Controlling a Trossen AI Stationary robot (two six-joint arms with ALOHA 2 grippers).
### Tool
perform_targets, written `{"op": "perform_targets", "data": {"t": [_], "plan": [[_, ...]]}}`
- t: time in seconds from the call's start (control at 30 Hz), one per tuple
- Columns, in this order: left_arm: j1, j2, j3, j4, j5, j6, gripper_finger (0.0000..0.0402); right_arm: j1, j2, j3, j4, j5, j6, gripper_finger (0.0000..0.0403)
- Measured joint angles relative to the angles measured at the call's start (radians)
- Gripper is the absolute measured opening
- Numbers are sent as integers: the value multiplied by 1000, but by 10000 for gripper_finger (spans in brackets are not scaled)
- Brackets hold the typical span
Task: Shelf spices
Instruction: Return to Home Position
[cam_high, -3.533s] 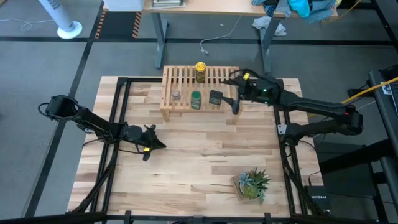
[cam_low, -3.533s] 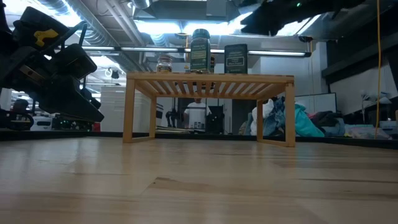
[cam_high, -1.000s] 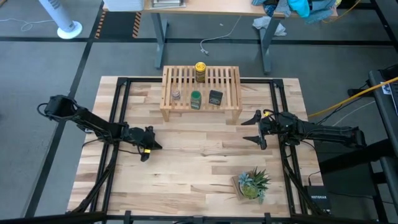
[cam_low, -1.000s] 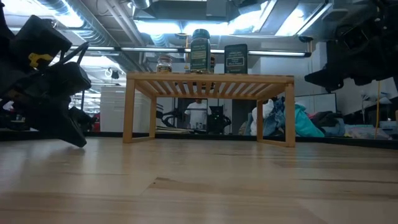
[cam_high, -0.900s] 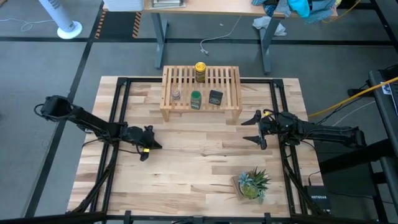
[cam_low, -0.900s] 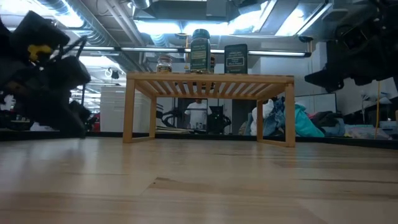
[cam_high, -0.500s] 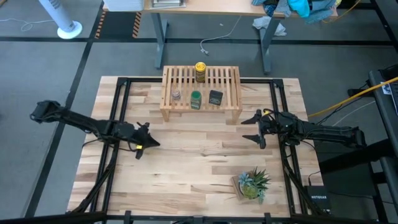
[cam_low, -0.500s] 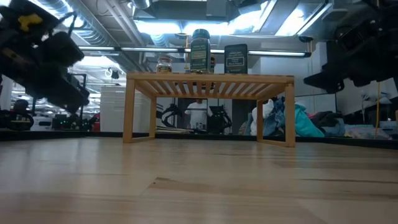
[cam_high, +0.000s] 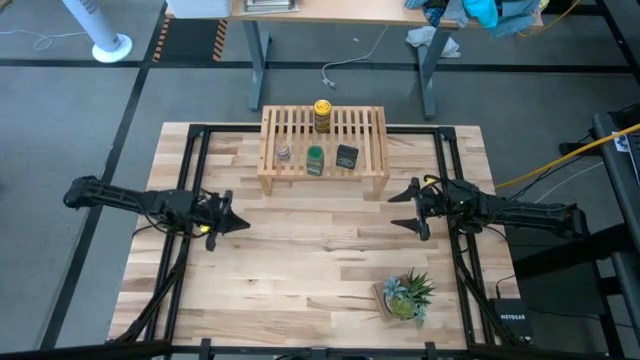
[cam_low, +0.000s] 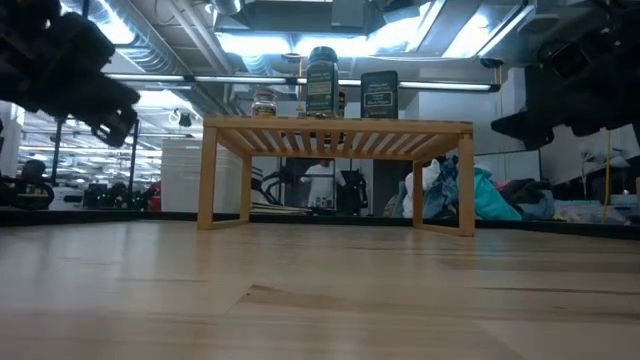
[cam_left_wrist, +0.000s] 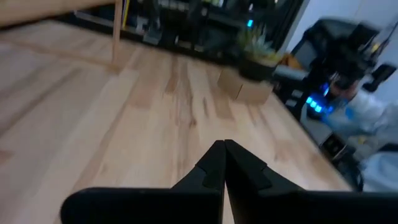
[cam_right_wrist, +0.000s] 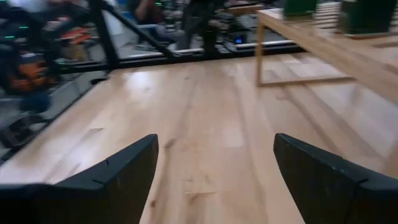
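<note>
On the far middle of the table stands the light-wood shelf (cam_high: 323, 148). Its slatted top bears a yellow-lidded jar (cam_high: 322, 113), a tiny grey-topped jar (cam_high: 284, 153), a green-lidded jar (cam_high: 315, 158) and a black tin (cam_high: 346, 155); the low view shows them from the side, the green-lidded jar (cam_low: 321, 80) and the tin (cam_low: 379, 93) among them. My left gripper (cam_high: 238, 224) is shut over the table's left side, holding nothing. My right gripper (cam_high: 402, 209) hangs open over the right side, its fingers apart with nothing between them (cam_right_wrist: 214, 168).
A small potted green plant (cam_high: 406, 295) stands near the table's front right corner, also in the left wrist view (cam_left_wrist: 254, 62). Black frame rails (cam_high: 190, 190) run along the table's left and right sides. Bare wood lies between the two grippers.
My left gripper has risen and drawn back toward the table's left edge, tipping up from a downward slant to nearly level; it stays shut. My right gripper has come down and away from the shelf, and stayed open.
</note>
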Motion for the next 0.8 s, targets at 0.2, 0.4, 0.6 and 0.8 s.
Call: {"op": "perform_targets", "data": {"t": [0.2,0.4,0.6,0.8], "plan": [[0,-112,0,-1,0,0,0,0,0,0,40,-58,9,326],[0,-198,0,-1,0,0,0,0,-1,0,136,-172,16,326],[0,-194,0,-2,0,0,0,0,0,0,146,-179,17,326],[0,-193,0,-3,0,0,0,0,0,0,143,-179,16,326]]}}
